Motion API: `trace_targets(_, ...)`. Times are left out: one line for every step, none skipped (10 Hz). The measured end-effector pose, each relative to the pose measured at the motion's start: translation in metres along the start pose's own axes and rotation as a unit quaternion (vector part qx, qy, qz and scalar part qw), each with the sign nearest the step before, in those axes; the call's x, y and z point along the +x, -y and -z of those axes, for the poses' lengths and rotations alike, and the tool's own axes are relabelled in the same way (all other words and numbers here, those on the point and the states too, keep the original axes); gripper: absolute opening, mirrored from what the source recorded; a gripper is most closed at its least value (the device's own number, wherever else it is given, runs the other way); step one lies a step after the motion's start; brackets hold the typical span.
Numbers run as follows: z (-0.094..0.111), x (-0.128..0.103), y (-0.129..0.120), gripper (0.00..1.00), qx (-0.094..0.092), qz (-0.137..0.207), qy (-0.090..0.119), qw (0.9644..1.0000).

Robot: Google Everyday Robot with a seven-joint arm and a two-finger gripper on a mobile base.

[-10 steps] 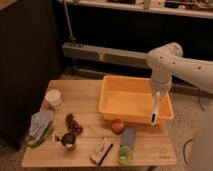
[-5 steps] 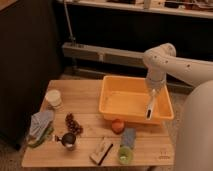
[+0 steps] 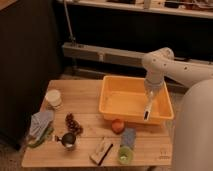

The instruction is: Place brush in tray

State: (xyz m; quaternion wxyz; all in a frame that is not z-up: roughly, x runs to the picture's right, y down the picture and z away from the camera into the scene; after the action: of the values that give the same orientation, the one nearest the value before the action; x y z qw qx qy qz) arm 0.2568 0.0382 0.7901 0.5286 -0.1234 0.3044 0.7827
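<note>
Right now the pincer (image 3: 151, 92) hangs over the right side of the tray (image 3: 113, 98), at the end of a white arm (image 3: 172, 65) that comes in from the right edge of the view. It is clenched on the brush (image 3: 148, 109), gripping the upper end. The slim white stick hangs down nearly upright, its small dark tip pointing at the tray floor near the right front corner. Whether the tip touches the floor I cannot tell.

And the tray itself, yellow-orange with raised sides, sits on the right rear part of the wooden worktop (image 3: 85, 95). Its visible floor is plain, with only the brush hanging inside its walls.

Just in front of the tray's front wall lies a small orange fruit (image 3: 118, 126), close against the rim. Beside it to the right lies a green bottle (image 3: 127, 146) with a bluish label, on its side, its green end facing the front edge. Left of that rests a tan block with a black edge (image 3: 101, 151).

Over on the left, a white cup (image 3: 53, 98) stands near the rear corner; what it holds cannot be seen. A small metal cup (image 3: 68, 140) stands toward the front, with a dark cluster like grapes (image 3: 72, 123) behind it. A grey-blue cloth (image 3: 40, 123) lies at the left edge over something green (image 3: 41, 139).
</note>
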Motion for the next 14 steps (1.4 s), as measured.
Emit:
trace_targets(-0.002, 0.0, -0.002, 0.14, -0.004, 0.003, 0.0, 1.0)
trace_targets(-0.002, 0.0, -0.004, 0.22, -0.006, 0.005, -0.001, 1.0)
trace_targets(-0.003, 0.0, -0.007, 0.32, -0.008, 0.008, -0.002, 0.9999)
trace_targets(-0.004, -0.001, -0.01, 0.44, -0.011, 0.011, -0.003, 0.9999)
trace_targets(-0.004, -0.002, -0.011, 0.55, -0.012, 0.013, -0.003, 0.9998)
trace_targets(-0.005, -0.003, -0.012, 0.63, -0.013, 0.014, -0.003, 0.9998)
trace_targets(-0.005, -0.004, -0.014, 0.74, -0.014, 0.017, -0.004, 0.9998)
trace_targets(-0.006, -0.004, -0.015, 0.79, -0.014, 0.018, -0.005, 0.9997)
trace_targets(-0.006, -0.005, -0.017, 0.8, -0.014, 0.019, -0.006, 0.9997)
trace_targets(-0.006, -0.006, -0.018, 0.8, -0.013, 0.021, -0.008, 0.9997)
trace_targets(-0.005, -0.006, -0.019, 0.8, -0.014, 0.021, -0.009, 0.9996)
trace_targets(-0.004, -0.007, -0.019, 0.8, -0.018, 0.02, -0.011, 0.9996)
trace_targets(-0.005, -0.007, -0.016, 0.8, -0.018, 0.018, -0.012, 0.9996)
trace_targets(-0.005, -0.007, -0.017, 0.8, -0.018, 0.019, -0.012, 0.9996)
